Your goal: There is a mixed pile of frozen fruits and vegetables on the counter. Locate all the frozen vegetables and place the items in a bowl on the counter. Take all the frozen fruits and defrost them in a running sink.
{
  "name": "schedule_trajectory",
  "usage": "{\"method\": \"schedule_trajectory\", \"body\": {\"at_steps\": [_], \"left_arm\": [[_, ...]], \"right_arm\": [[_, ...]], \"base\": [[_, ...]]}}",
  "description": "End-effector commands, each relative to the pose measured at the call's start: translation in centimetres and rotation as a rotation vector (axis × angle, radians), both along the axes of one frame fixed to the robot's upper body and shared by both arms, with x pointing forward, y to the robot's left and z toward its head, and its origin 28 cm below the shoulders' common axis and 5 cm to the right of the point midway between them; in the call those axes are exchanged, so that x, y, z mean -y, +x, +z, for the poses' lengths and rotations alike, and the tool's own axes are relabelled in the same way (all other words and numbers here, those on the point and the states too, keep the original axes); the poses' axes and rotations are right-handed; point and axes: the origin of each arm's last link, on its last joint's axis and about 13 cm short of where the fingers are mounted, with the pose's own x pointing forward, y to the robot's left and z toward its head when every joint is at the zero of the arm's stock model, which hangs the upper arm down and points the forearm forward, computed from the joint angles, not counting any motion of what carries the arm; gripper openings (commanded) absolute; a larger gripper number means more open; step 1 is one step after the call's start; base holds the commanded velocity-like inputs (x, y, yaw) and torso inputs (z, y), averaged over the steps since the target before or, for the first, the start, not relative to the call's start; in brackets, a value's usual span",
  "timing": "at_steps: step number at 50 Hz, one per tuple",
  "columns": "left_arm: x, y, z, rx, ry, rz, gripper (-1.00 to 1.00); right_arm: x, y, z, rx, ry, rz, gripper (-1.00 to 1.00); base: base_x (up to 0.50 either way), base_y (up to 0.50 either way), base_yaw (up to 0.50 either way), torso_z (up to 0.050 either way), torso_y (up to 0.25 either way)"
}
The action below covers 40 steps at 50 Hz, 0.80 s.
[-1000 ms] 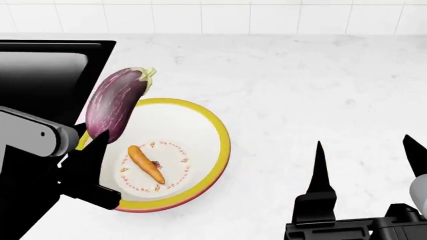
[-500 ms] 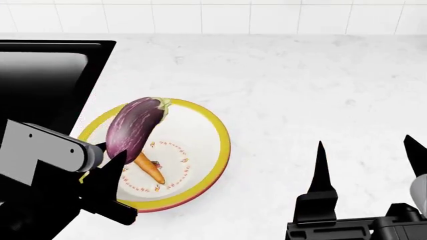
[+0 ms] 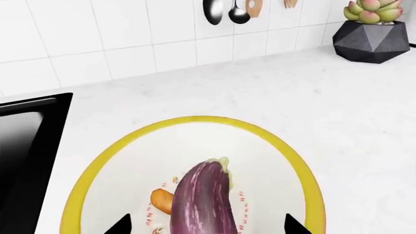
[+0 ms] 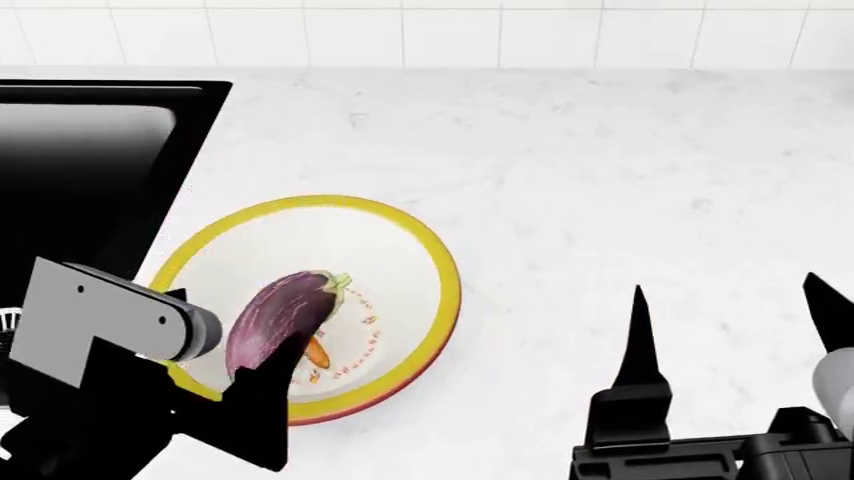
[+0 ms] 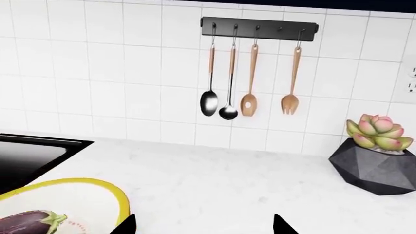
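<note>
One eggplant (image 4: pixel 278 318), purple with pale streaks and a green cap, lies inside the single bowl (image 4: pixel 427 250) at the lower left of the head frame, its cap pointing toward the bowl's centre. One orange carrot (image 4: pixel 318 352) lies under it, only a short end peeking out beside the eggplant's lower flank; in the left wrist frame that carrot (image 3: pixel 161 201) shows as a small orange stub just left of the eggplant (image 3: pixel 202 200). The bowl is white with a yellow rim and a red outer edge, and it sits on the white speckled tabletop (image 4: pixel 601 170), close to the black sink (image 4: pixel 80 160) that fills the upper left corner of the head frame.

The left hand (image 3: pixel 206 225) sits over the near rim of the bowl. Its two dark fingertips (image 3: pixel 120 225) stand wide apart at the bottom edge of the left wrist frame, one on either side of the eggplant and clear of its skin, so the hand is spread and grips nothing. The eggplant's blunt end lies between those tips.

The right hand (image 4: pixel 731 295) is at the lower right of the head frame, well apart from the bowl, its two black fingers parted with only bare tabletop between them.

On the tiled wall, the right wrist frame shows one black rail (image 5: pixel 258 26) carrying four utensils, and one succulent in a dark faceted pot (image 5: pixel 377 158) stands on the tabletop at the right.
</note>
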Motion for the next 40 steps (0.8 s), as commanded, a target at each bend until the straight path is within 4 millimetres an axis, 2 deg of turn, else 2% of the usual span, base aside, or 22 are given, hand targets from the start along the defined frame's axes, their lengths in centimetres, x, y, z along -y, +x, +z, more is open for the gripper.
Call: {"method": "schedule_trajectory", "body": {"at_steps": [1,7,11,20,26,30,32,35,37,40], "left_arm": [[0.0,-0.2,0.4,0.02,0.0,0.007,1.0],[-0.2,-0.5,1.3,0.041,-0.013,0.014,1.0],[-0.4,-1.6,1.9,0.091,-0.024,0.016,1.0],[-2.2,-3.5,2.6,0.129,-0.049,0.075,1.0],[-2.8,-4.3,3.8,0.193,-0.101,0.136,1.0],[-4.1,-5.8,3.7,0.217,-0.064,0.168,1.0],[-4.5,-6.4,3.7,0.23,-0.13,0.221,1.0],[-5.1,-7.3,3.9,0.217,-0.122,0.221,1.0],[-5.4,-7.3,4.1,0.214,-0.19,0.245,1.0],[-6.0,-7.3,3.8,0.239,-0.19,0.287,1.0]], "right_arm": [[-0.1,0.0,-0.1,-0.003,-0.001,0.004,1.0],[0.0,0.0,-0.1,-0.002,0.001,0.005,1.0],[-0.1,0.0,-0.1,-0.002,0.003,0.006,1.0],[-0.1,0.1,-0.1,0.005,-0.005,0.004,1.0],[-0.2,0.0,0.1,0.065,-0.032,0.005,1.0],[-0.3,0.2,0.0,0.071,-0.041,0.004,1.0],[-0.4,0.4,-0.1,0.075,-0.043,-0.005,1.0],[-0.6,0.7,-0.4,0.07,-0.056,-0.006,1.0],[-0.7,0.7,-0.5,0.064,-0.072,-0.017,1.0],[-0.9,0.8,-0.4,0.076,-0.048,-0.018,1.0]], "base": [[0.0,0.0,0.0,0.0,0.0],[0.0,0.0,0.0,0.0,0.0],[0.0,0.0,0.0,0.0,0.0],[0.0,0.0,0.0,0.0,0.0],[0.0,0.0,0.0,0.0,0.0],[0.0,0.0,0.0,0.0,0.0],[0.0,0.0,0.0,0.0,0.0],[0.0,0.0,0.0,0.0,0.0],[0.0,0.0,0.0,0.0,0.0],[0.0,0.14,0.0,0.0,0.0]]}}
